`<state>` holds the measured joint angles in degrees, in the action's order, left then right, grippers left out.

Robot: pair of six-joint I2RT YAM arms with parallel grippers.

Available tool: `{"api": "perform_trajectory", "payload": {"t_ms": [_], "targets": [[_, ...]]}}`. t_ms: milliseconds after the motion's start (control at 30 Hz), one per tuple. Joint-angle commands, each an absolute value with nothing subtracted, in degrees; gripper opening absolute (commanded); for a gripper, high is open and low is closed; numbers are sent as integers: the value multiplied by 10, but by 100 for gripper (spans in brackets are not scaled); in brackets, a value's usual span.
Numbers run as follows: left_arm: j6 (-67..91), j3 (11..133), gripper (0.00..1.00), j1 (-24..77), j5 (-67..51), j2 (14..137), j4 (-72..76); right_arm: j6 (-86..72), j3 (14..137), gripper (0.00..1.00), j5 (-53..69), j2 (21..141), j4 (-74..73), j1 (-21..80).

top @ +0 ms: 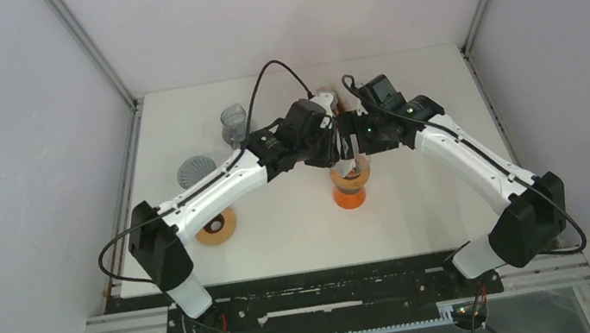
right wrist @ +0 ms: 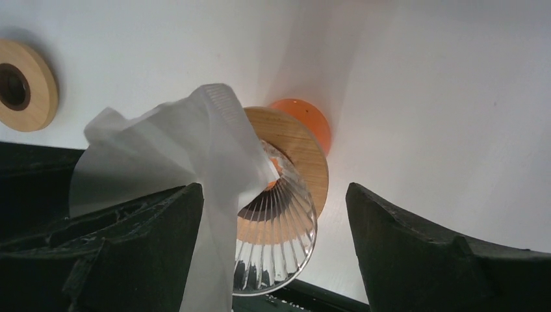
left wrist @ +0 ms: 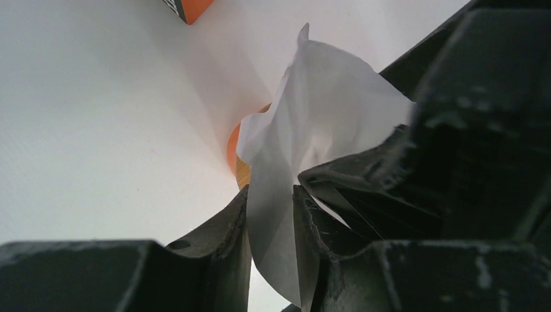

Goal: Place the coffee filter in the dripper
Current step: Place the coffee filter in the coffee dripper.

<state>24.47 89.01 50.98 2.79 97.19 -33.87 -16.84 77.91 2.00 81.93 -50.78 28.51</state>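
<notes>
The table gives little room for error, because the left arm and right arm meet head to head over its middle, wrists nearly touching. A small misjudged move by either could knock the two together.

Beneath them the dripper, ribbed glass with a wooden collar, sits on an orange cup. That stack looks top-heavy. A finger coming down on the collar or pushing sideways could tip it or slide the dripper off the cup.

The filter hangs above the dripper's mouth, crumpled and folded flat rather than opened into a cone, with a lower corner reaching toward the ribs. If it is let go like this, I judge it likely to lodge crooked, rest across the rim, or slip off to the table.

The left gripper pinches the filter's upper part between its jaws. Thin paper may cling to a finger on release and lift out again as the arm leaves.

The right gripper has its jaws spread wide and holds nothing, straddling the dripper from above. The paper drapes just beside its left finger, so closing or moving could snag, tear or drag the filter off centre.
</notes>
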Motion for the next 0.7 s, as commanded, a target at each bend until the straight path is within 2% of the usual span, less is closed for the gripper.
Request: {"api": "perform_trajectory", "payload": {"t_ms": [0, 667], "targets": [[239, 928, 32, 515, 31, 971, -334, -179, 777, 89, 9, 828, -483, 285], [235, 929, 29, 516, 44, 973, -341, -165, 775, 89, -82, 845, -532, 290]]}}
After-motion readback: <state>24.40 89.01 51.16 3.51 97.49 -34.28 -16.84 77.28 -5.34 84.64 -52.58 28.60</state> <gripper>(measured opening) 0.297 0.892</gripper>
